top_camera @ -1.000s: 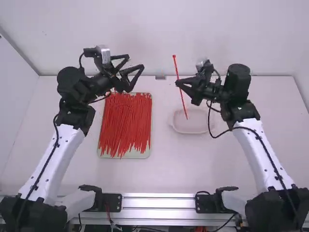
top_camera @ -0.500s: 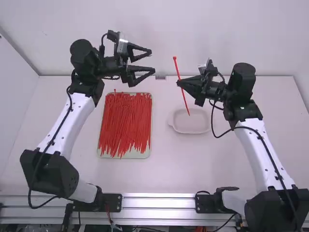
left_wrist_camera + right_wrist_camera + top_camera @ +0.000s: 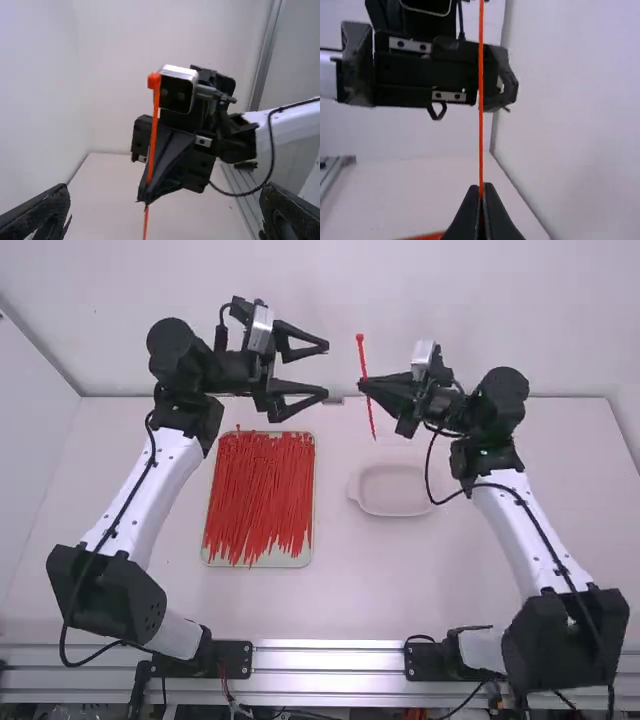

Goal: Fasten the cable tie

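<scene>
Above the white table (image 3: pixel 420 570), near the wall (image 3: pixel 480 300)
High: my right pincer (image 3: pixel 366 390) clamps the red cable tie (image 3: pixel 362 358) at the dish's (image 3: pixel 392 504) 12 o'clock; my left pincer (image 3: pixel 322 368) gapes at the tie's 9 o'clock. Left wrist: my fingers (image 3: pixel 40 215) spread wide, pale walls (image 3: pixel 75 75) behind. Right wrist: tips (image 3: pixel 468 215) pinched on it.

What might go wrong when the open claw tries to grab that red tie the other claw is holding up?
The cable tie is thin and pinched at one spot by the right gripper, so it might bend away or slip. The open left gripper might close on air, or knock it loose.
</scene>
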